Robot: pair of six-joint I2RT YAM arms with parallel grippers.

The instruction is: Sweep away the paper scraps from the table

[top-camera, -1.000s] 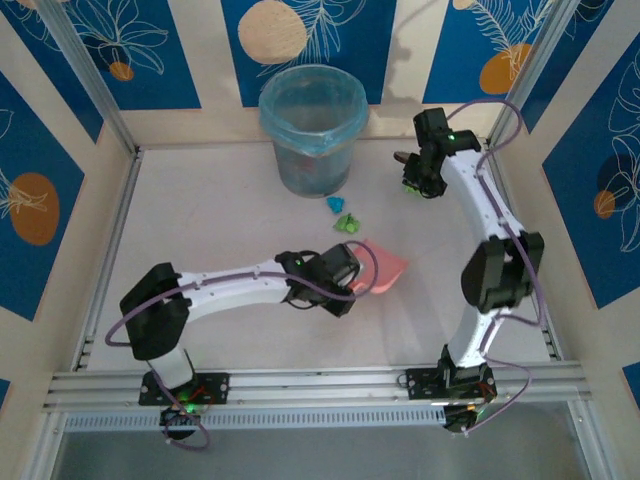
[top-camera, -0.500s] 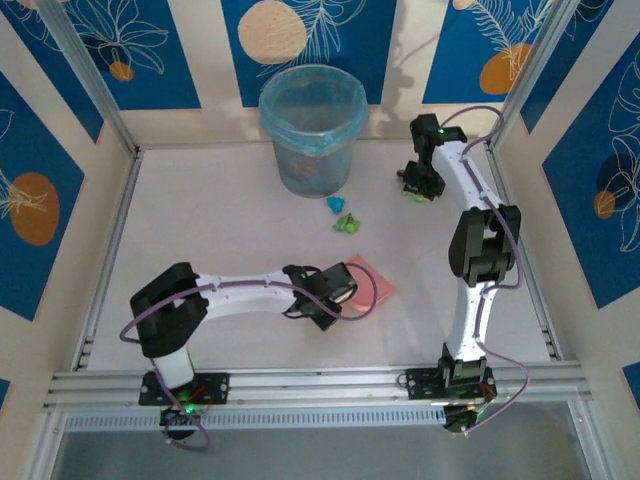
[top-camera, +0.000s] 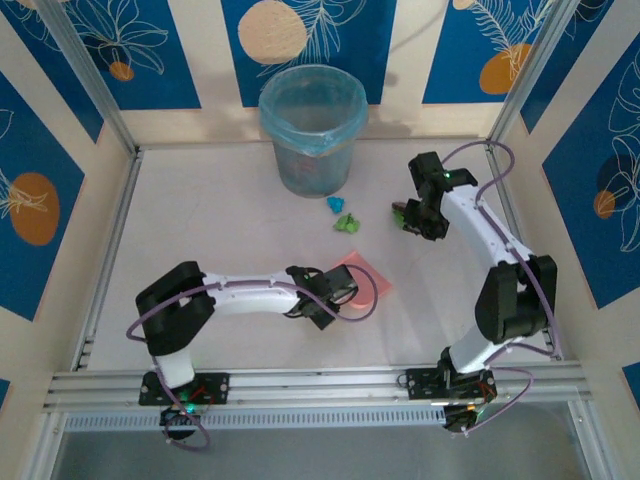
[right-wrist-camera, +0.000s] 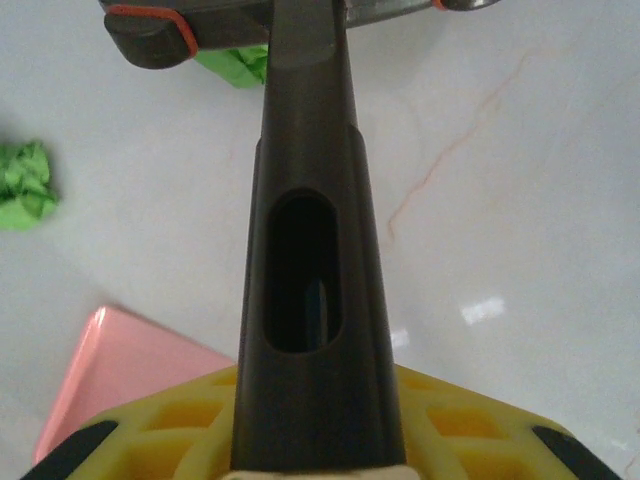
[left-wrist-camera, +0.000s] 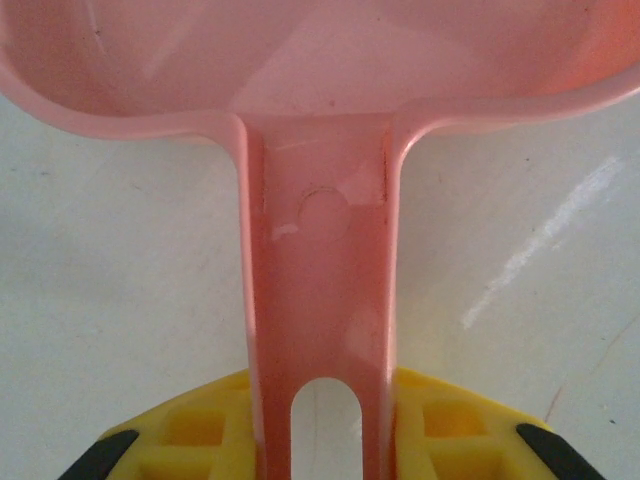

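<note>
We see the left gripper closed on the slotted handle of the pink dustpan, with a yellow finger pressed against each side of it. In the top view the pan lies on the table, near its middle, its mouth pointing toward the far right. The right gripper is clamped on the dark grey handle of a brush, whose head sits low over the right side of the table.

Two of the paper scraps we can make out lie on the table between the pan and the blue-lined bin. 1 cyan wad sits just in front of the bin, with a green clump just beside it, nearer the pan. From the right wrist, 1 green wad rests on bare table left of the brush. A 2nd green wad peeks out from behind the brush head; we cannot tell whether they touch. A corner of the pan shows at that view's lower left. The bin stands upright near the far edge.
</note>
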